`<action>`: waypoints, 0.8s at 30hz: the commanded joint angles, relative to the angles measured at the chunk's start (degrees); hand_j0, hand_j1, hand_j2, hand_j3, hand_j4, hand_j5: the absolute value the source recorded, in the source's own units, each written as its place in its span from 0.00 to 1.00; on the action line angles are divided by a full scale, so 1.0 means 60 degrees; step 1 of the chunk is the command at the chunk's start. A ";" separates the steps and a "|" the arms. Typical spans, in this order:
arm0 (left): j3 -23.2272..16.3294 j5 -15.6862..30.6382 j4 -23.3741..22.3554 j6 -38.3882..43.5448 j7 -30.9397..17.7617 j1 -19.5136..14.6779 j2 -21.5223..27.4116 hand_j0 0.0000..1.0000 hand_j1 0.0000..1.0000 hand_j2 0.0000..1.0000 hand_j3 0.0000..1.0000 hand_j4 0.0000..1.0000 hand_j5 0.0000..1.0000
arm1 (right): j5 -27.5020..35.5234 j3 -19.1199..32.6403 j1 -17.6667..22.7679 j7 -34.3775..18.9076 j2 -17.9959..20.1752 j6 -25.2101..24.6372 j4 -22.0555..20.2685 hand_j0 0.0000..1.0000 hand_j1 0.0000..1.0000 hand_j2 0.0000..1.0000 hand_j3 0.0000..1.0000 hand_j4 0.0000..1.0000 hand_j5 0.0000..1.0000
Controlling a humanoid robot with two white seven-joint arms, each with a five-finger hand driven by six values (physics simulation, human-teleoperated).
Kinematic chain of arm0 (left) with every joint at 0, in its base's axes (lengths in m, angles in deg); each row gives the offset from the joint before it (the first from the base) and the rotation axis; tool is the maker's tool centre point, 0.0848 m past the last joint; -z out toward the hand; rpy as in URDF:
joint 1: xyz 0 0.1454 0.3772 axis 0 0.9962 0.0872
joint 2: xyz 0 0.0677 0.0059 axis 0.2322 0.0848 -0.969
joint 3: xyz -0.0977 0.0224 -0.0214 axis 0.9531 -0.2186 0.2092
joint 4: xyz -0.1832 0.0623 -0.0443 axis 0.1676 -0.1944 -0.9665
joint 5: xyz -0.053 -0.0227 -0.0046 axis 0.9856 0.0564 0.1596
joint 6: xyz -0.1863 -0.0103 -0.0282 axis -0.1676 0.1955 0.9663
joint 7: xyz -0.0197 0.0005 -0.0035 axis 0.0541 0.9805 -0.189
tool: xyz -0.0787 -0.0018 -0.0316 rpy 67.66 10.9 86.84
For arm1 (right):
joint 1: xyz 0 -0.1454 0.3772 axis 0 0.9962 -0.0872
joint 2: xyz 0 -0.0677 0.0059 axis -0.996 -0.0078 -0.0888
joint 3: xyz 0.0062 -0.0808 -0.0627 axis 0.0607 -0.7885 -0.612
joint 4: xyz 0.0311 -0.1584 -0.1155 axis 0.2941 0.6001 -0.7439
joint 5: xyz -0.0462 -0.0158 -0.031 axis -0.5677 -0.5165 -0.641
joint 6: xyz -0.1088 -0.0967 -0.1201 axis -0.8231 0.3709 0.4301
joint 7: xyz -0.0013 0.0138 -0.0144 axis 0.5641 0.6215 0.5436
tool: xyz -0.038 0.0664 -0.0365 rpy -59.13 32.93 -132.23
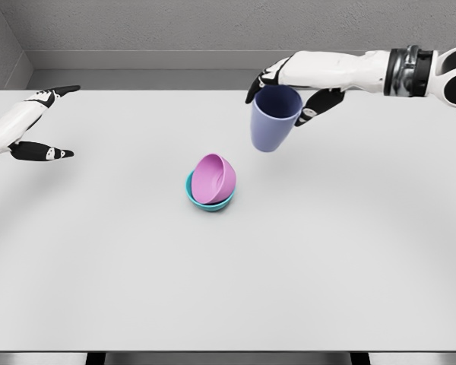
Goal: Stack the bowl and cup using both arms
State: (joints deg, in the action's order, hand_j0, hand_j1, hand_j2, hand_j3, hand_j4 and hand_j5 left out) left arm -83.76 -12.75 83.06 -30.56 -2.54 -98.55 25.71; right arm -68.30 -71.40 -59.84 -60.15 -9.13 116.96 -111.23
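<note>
A pink bowl [214, 178] sits tilted inside a teal bowl [205, 202] near the middle of the white table [228, 289]. Up and to the right of them, a blue-violet cup [273, 118] hangs in the air, mouth tipped toward the camera. My right hand [289, 90] is at the cup's rim, with its dark fingers [317, 106] around it. My left hand [45, 122] is far off at the table's left edge, fingers spread and holding nothing.
A grey wall and a ledge run behind the table. The table's front edge lies near the bottom of the view.
</note>
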 commanded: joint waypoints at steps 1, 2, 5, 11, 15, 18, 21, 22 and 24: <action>0.0006 0.0070 -0.0015 0.0011 0.0005 0.0000 0.0007 1.00 1.00 1.00 1.00 1.00 1.00 | 0.0058 0.0016 -0.0015 0.0006 -0.0112 -0.0028 -0.0022 0.70 0.70 0.70 0.70 0.70 0.70; 0.0006 0.0070 -0.0015 0.0011 0.0005 0.0000 0.0007 1.00 1.00 1.00 1.00 1.00 1.00 | 0.0058 0.0016 -0.0044 0.0006 -0.0112 -0.0028 -0.0022 0.70 0.70 0.70 0.70 0.70 0.70; 0.0006 0.0070 -0.0015 0.0011 0.0005 0.0000 0.0007 1.00 1.00 1.00 1.00 1.00 1.00 | 0.0058 0.0016 -0.0117 0.0006 -0.0229 -0.0028 -0.0037 0.70 0.70 0.70 0.70 0.70 0.70; 0.0006 0.0070 -0.0015 0.0011 0.0005 -0.0015 0.0007 1.00 1.00 1.00 1.00 1.00 1.00 | 0.0028 0.0016 -0.0191 0.0006 -0.0493 -0.0028 -0.0227 0.70 0.70 0.70 0.70 0.70 0.70; 0.0006 0.0070 -0.0015 0.0011 0.0005 -0.0015 0.0007 1.00 1.00 1.00 1.00 1.00 1.00 | 0.0028 0.0016 -0.0279 -0.0009 -0.0698 -0.0028 -0.0242 0.70 0.70 0.70 0.70 0.70 0.70; 0.0006 0.0070 -0.0103 0.0011 0.0005 -0.0015 -0.0008 1.00 1.00 1.00 1.00 1.00 1.00 | 0.0014 0.0016 -0.0279 -0.0009 -0.0859 -0.0028 -0.0403 0.70 0.70 0.70 0.70 0.70 0.70; 0.0036 0.0070 -0.0132 0.0011 0.0005 -0.0029 -0.0052 1.00 1.00 1.00 1.00 1.00 1.00 | 0.0014 0.0016 -0.0279 0.0006 -0.0917 -0.0028 -0.0520 0.70 0.70 0.70 0.70 0.70 0.70; 0.0050 0.0055 -0.0235 0.0011 -0.0112 -0.0044 -0.0066 1.00 1.00 1.00 1.00 1.00 1.00 | 0.0014 0.0016 -0.0279 -0.0009 -0.0961 -0.0028 -0.0520 0.70 0.70 0.70 0.70 0.70 0.70; 0.0050 0.0055 -0.0352 0.0011 -0.0156 -0.0073 -0.0066 1.00 1.00 1.00 1.00 1.00 1.00 | 0.0014 0.0016 -0.0279 -0.0009 -0.1064 -0.0028 -0.0535 0.70 0.70 0.70 0.70 0.70 0.70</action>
State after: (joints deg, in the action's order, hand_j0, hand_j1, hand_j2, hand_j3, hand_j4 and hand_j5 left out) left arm -83.54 -12.80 81.52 -30.56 -3.14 -98.99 25.33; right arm -68.63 -71.39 -61.51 -60.23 -14.93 116.96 -114.21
